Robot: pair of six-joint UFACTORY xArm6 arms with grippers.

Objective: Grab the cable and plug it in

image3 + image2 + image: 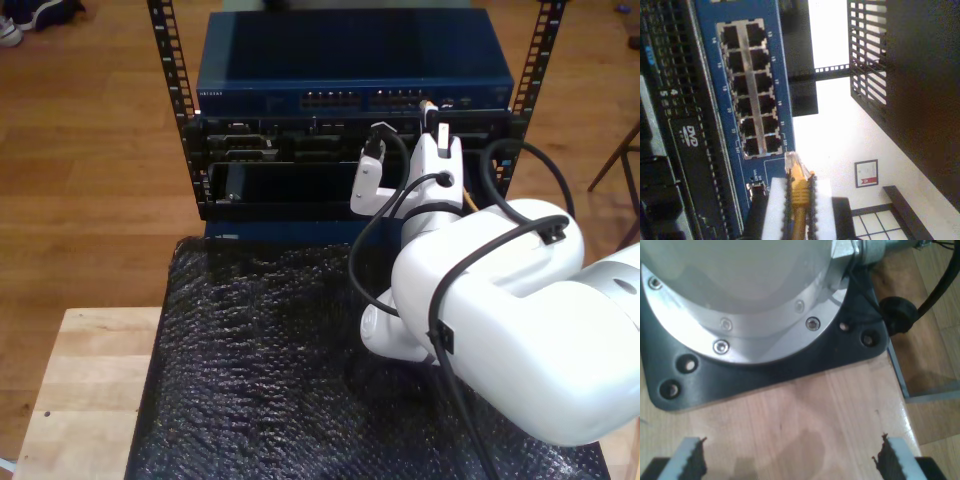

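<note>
The yellow cable (800, 197) is pinched between the pads of my second gripper (800, 184), which is shut on it. Its clear plug (791, 161) sticks out past the fingertips. The plug tip sits just off the end of the port block (747, 90) on the blue switch (785, 107), outside any port. In the exterior view the same gripper (437, 140) reaches up to the switch front (355, 100) at the exterior view's right, with the plug (428, 103) by the ports. My first gripper (792, 462) is open over bare wood, with nothing between its fingers (687, 460).
A black chassis with a DVD drive (690, 135) lies beside the switch in the rack (170, 60). A black bubble-wrap mat (260, 360) covers the table (80, 380). An arm base (740, 290) on a black plate (790, 365) stands ahead of my first gripper, with a black cable (940, 285) beside it.
</note>
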